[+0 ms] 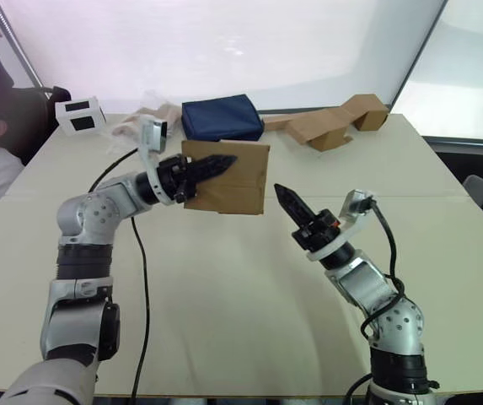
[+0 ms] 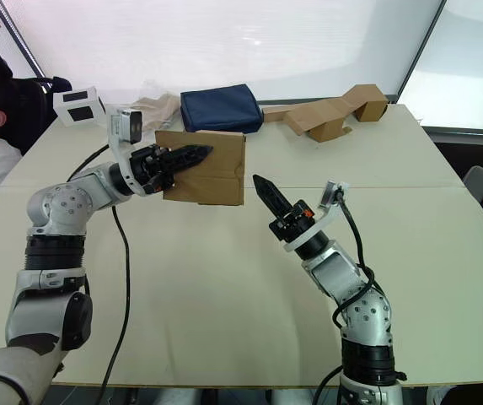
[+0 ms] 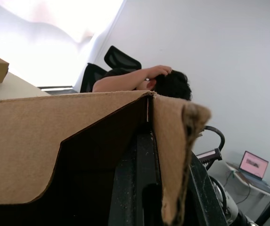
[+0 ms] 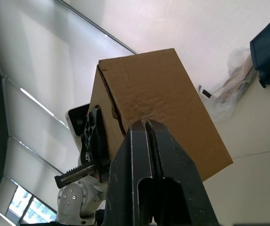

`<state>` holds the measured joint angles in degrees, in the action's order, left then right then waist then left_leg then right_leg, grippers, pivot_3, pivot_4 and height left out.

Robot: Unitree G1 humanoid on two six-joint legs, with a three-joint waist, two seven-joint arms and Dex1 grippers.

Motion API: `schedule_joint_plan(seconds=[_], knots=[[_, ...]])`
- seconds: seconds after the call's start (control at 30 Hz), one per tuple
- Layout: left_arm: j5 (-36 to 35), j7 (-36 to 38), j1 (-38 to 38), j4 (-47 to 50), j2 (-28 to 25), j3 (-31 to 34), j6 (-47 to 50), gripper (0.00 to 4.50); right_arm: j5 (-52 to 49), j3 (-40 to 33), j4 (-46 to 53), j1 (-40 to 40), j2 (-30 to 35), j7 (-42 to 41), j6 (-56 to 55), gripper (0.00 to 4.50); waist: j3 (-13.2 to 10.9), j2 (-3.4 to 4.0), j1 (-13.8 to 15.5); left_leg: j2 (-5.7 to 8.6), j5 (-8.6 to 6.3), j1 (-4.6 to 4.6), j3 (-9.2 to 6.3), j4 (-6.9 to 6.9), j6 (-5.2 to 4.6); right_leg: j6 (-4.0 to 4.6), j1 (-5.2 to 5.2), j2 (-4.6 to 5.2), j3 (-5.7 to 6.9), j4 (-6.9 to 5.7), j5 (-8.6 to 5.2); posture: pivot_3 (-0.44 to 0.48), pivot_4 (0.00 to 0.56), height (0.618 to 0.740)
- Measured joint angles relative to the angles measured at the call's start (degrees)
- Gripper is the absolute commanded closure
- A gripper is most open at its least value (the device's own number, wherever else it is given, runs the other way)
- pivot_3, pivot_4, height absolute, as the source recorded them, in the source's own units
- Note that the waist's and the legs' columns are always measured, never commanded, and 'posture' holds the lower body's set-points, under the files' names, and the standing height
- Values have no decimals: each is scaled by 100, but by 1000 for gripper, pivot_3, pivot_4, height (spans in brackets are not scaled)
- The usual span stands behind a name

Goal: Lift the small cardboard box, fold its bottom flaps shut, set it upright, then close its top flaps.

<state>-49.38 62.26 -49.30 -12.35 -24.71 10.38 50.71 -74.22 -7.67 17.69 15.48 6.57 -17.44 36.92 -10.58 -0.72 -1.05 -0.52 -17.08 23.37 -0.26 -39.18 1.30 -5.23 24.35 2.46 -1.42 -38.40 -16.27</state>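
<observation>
Bright, diffuse daylight pours through the white blinds [image 1: 224,42] behind my table [image 1: 224,295], washing them out to near glare. Soft shadows lie under my arms. From my left wrist, the inside of the small cardboard box [image 3: 97,155] is dark and its near edge blurred.

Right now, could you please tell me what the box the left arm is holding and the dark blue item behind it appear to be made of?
The small cardboard box looks like plain brown corrugated cardboard, matte and unprinted, with a frayed, fibrous cut edge in the left wrist view. The navy pouch appears to be soft woven fabric, matte and slightly slumped, though its weave cannot be made out.
</observation>
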Motion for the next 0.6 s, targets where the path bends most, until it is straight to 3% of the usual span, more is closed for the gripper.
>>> schedule_joint_plan(seconds=[0.43,0.6], knots=[[75,-40,20,86,-99,-69,12,4500,682,324,141,21,81,-108,28,4492,0,0,6,1,0,0,0,0,0,0,0,1,0,0,0,0,150,740],[442,94,-220,414,-741,-785,347,4500,841,-37,633,-353,1482,-177,400,4492,0,-1,32,13,0,2,-1,-1,0,-1,-2,8,0,5,0,0,150,740]])
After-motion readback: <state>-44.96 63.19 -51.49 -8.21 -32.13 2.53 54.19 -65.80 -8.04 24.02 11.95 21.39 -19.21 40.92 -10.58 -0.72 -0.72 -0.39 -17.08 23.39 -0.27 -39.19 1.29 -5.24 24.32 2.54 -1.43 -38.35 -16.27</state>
